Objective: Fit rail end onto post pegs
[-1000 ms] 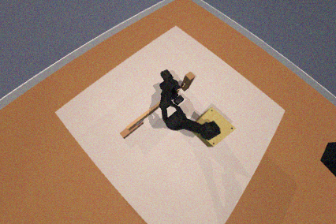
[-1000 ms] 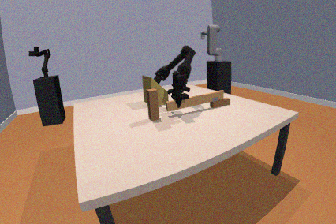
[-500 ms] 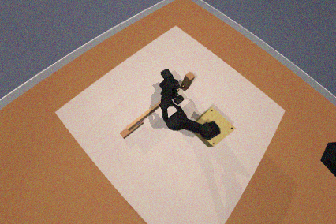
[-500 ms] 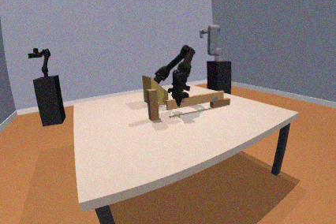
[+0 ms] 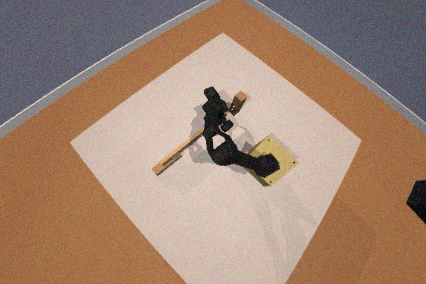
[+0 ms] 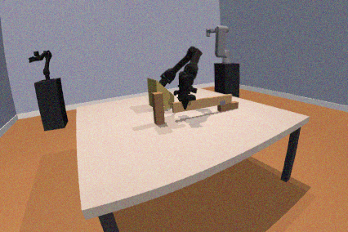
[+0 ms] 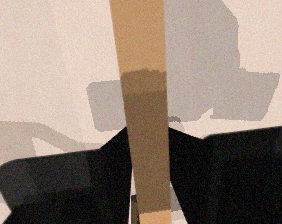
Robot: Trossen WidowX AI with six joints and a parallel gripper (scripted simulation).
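Observation:
The rail (image 5: pixel 192 140) (image 6: pixel 206 102) (image 7: pixel 142 40) is a long light-brown bar. My gripper (image 6: pixel 185 104) (image 7: pixel 142 130) is shut on it close to its near end. In the exterior view that end is raised off the table, with a shadow below, and the rail looks about level. Its far end is at the grey bracket (image 6: pixel 222 102) on the low footboard block (image 6: pixel 232 106); the exact seating cannot be told. The upright post (image 5: pixel 241 96) (image 6: pixel 158 109) stands apart from the rail's near end, with a visible gap. Its pegs are barely visible in the top view; the rail's holes are hidden.
A yellow-green plate (image 5: pixel 284 156) (image 6: pixel 154 89) is beside the arm's base, behind the post in the exterior view. The pale table top (image 5: pixel 225 224) (image 6: pixel 163 162) bears everything. Two other arms on black pedestals (image 6: pixel 51 103) (image 6: pixel 227 78) stand beyond the table.

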